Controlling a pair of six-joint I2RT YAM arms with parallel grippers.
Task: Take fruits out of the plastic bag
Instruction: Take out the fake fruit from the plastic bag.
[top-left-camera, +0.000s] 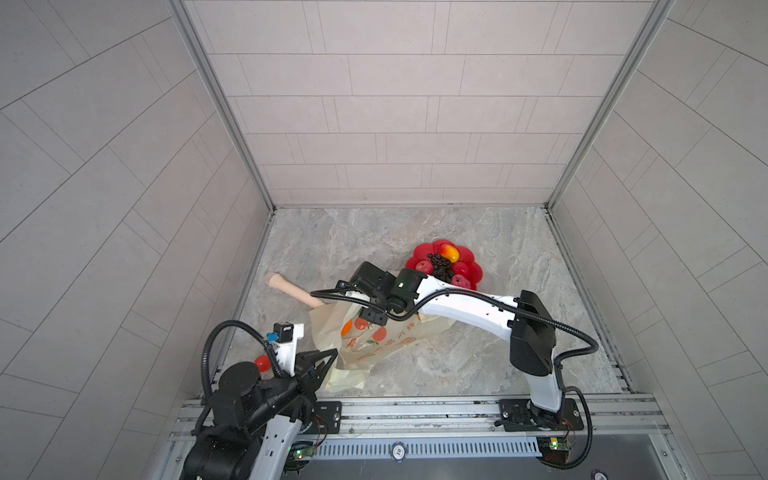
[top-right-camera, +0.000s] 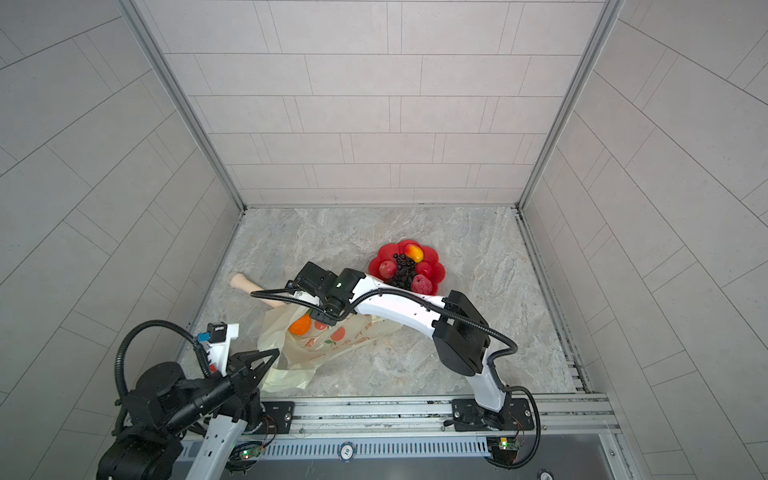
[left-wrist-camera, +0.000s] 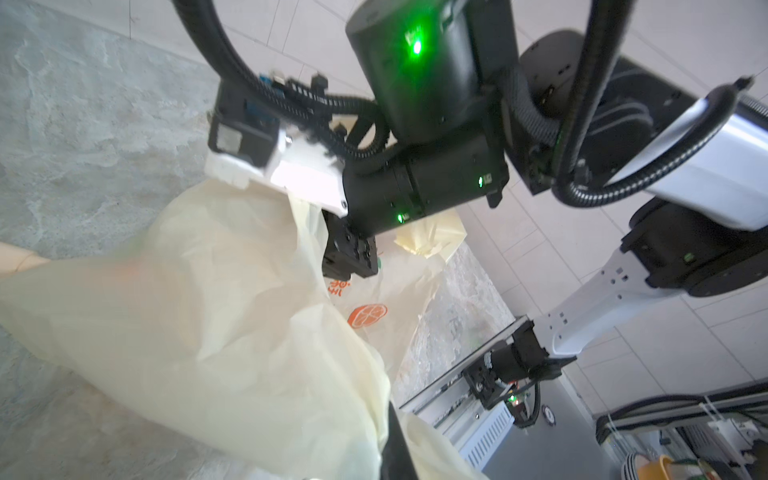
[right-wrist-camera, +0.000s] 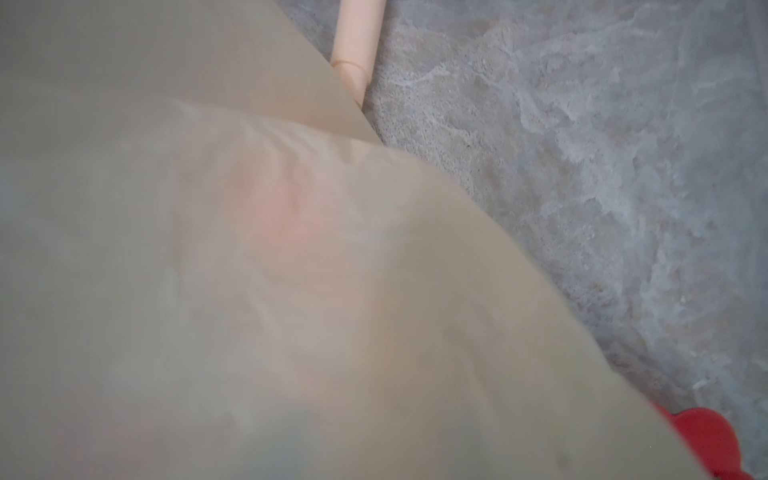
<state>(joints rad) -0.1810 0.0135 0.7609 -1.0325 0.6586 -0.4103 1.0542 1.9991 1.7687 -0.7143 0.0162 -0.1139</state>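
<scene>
The plastic bag (top-left-camera: 370, 345) lies crumpled on the marble table (top-left-camera: 478, 353), front and left of centre, with its mouth toward the back. Through the film I can see one orange (top-right-camera: 300, 325) inside. My left gripper (top-left-camera: 331, 358) is pinched tight on the bag's near end, and the film bunches around its finger in the left wrist view. My right gripper (top-left-camera: 368, 319) is buried in the bag's mouth. Film covers most of the right wrist view, so I cannot tell how its jaws stand. Behind that arm sits the red flower-shaped plate (top-left-camera: 419, 251), which holds a yellow-red mango (top-left-camera: 449, 252), a dark purple grape bunch (top-left-camera: 440, 267), red apples (top-left-camera: 424, 266) and a bumpy pink fruit (top-left-camera: 460, 281). A beige stick (top-left-camera: 291, 289) pokes out from under the bag's far-left edge.
</scene>
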